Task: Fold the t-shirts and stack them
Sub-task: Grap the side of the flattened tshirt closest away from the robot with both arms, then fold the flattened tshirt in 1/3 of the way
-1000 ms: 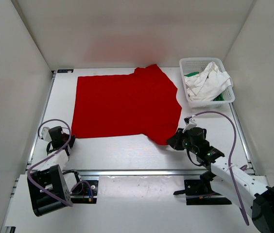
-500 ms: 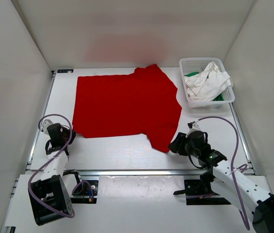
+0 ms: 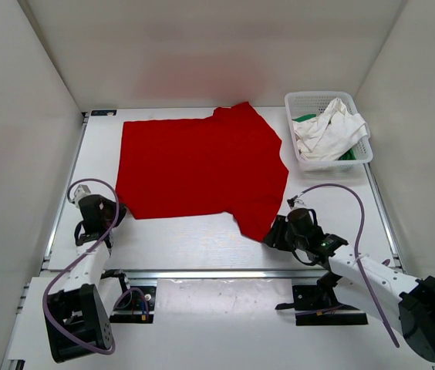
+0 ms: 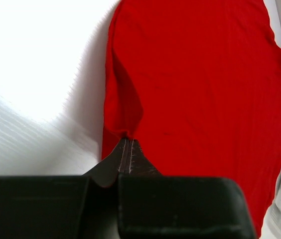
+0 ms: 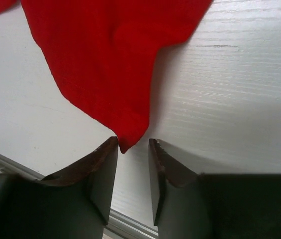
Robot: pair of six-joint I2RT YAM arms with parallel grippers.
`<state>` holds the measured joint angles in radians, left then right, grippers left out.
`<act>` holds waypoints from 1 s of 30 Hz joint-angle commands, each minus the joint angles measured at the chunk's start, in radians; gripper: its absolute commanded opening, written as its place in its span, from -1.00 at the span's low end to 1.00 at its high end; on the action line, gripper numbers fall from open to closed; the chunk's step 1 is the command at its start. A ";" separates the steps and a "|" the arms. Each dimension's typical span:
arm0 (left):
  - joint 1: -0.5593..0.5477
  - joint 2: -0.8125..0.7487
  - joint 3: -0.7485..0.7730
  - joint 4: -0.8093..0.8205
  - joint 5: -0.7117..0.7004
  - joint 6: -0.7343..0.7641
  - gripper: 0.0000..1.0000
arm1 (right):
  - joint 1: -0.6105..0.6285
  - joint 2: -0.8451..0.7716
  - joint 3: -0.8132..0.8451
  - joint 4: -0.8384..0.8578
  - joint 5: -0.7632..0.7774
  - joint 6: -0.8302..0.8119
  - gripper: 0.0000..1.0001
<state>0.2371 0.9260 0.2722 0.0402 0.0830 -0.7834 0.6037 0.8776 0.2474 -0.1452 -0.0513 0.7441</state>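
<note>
The red t-shirt point(image 3: 202, 166) lies spread flat on the table. My left gripper point(image 3: 114, 213) is shut on its near left corner; in the left wrist view the cloth point(image 4: 190, 89) puckers up where my gripper point(image 4: 128, 140) pinches it. My right gripper point(image 3: 270, 233) is open at the shirt's near right tip; in the right wrist view the red tip point(image 5: 125, 142) hangs between the parted tips of my gripper point(image 5: 133, 145), against the left one. The off-white shirt point(image 3: 327, 135) and a bit of the green shirt point(image 3: 304, 119) lie bunched in the basket.
The white mesh basket point(image 3: 290, 102) stands at the far right of the table. White walls close in the table on three sides. A metal rail point(image 3: 217, 272) runs along the near edge, just behind both grippers.
My left gripper has moved right to the shirt's near left corner and closed on it. My right gripper has shifted slightly nearer, its tips now at the shirt's near right tip.
</note>
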 commanded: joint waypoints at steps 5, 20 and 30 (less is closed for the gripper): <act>-0.010 -0.033 0.005 0.015 0.029 0.006 -1.00 | -0.004 0.041 0.018 0.085 0.020 0.000 -1.00; 0.125 -0.058 0.254 -0.258 0.337 0.128 -1.00 | 0.197 -0.394 0.272 -0.447 0.194 0.064 -0.99; 0.119 -0.024 0.286 -0.294 0.222 0.174 -1.00 | -0.038 -0.237 0.405 -0.458 0.031 -0.165 -1.00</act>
<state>0.3424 0.8825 0.5858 -0.2626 0.3283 -0.6266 0.6758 0.5613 0.7086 -0.6281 0.0921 0.6903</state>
